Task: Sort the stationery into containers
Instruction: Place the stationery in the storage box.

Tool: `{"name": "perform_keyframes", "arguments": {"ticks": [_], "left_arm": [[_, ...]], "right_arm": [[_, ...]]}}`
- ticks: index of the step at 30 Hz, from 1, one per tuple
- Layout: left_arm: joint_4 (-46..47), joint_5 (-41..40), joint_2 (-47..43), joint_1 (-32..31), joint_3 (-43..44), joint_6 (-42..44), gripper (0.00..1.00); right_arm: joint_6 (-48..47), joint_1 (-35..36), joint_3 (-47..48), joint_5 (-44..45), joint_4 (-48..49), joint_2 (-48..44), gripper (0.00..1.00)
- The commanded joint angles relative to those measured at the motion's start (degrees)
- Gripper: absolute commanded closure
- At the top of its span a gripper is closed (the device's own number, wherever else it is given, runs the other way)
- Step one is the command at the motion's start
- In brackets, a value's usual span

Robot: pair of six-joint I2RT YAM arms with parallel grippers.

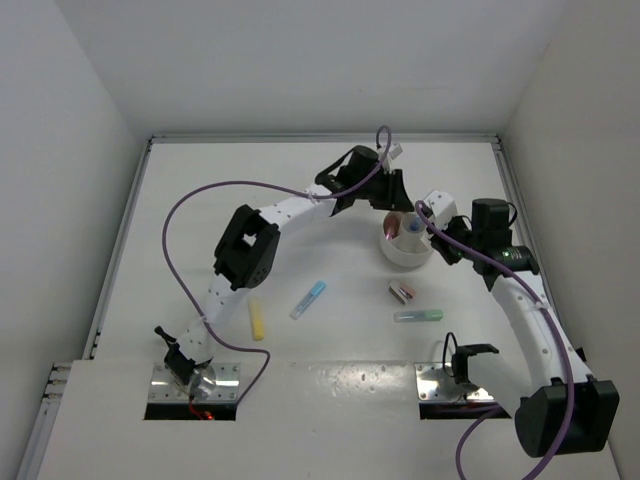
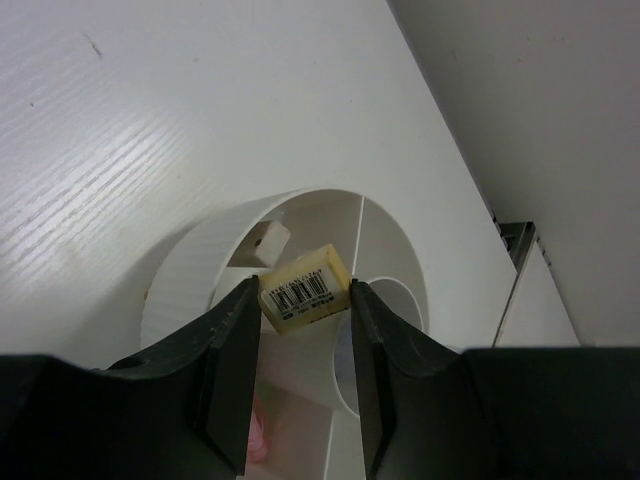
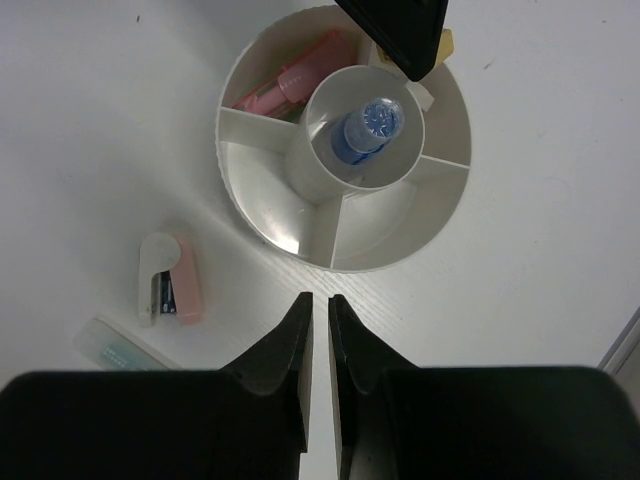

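My left gripper (image 2: 304, 300) is shut on a tan block with a barcode label (image 2: 304, 288), held tilted over the far side of the round white divided dish (image 2: 195, 275). A second tan block (image 2: 268, 240) lies in a compartment below it. The dish (image 1: 405, 252) holds a blue-capped bottle (image 3: 368, 125) in its centre cup and a pink stick (image 3: 295, 75) in one compartment. My right gripper (image 3: 320, 305) is shut and empty on the right side of the dish (image 3: 450, 200). On the table lie a yellow stick (image 1: 257, 319), a blue stick (image 1: 308, 299), a green stick (image 1: 418, 315) and a brown-pink block (image 1: 402, 292).
The left arm (image 1: 280, 215) arches over the table's middle to the dish. The right arm (image 1: 530, 310) runs along the right side. White walls enclose the table on three sides. The brown-pink block (image 3: 172, 283) and green stick (image 3: 115, 345) lie left of my right gripper.
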Motion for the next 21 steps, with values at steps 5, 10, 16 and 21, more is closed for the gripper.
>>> {"name": "perform_keyframes", "arguments": {"ticks": [5,10,16,21], "left_arm": [[-0.12,-0.15,0.85,-0.80,4.40,-0.06,0.68],[-0.66,-1.20,0.85,-0.80,4.93,0.47,0.65],[-1.18,-1.21,1.37,-0.80,5.99,0.47,0.64],[-1.18,-1.21,2.60,-0.80,7.04,-0.06,0.56]], "right_arm": [[0.00,0.25,-0.18,-0.88,0.93,0.09,0.88],[0.00,0.25,-0.18,-1.40,0.93,0.09,0.88],[0.00,0.25,-0.18,-1.40,0.93,0.09,0.88],[-0.52,0.25,-0.18,-1.93,0.93,0.09,0.88]]}}
